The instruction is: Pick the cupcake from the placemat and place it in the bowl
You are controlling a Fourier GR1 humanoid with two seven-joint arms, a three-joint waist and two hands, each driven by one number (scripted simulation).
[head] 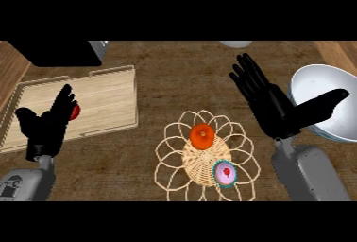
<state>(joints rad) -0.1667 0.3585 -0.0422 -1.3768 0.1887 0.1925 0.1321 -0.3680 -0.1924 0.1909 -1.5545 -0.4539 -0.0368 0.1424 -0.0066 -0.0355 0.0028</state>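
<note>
Your right black hand (273, 101), fingers straight and holding nothing, hovers beside the white round bowl (317, 87), while the pink-frosted cupcake in its teal wrapper (225, 173) sits below and left of it on the woven wicker placemat (187, 166), nearer this hand than the left.

Pink-frosted cupcake (225, 173) upright on woven placemat (182, 128), lower right; white bowl (315, 83) empty, far right.

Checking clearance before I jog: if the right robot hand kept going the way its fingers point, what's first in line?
Nothing nearby: the right robot hand points up-left over bare counter. Its thumb overlaps the bowl; height unclear.
</note>
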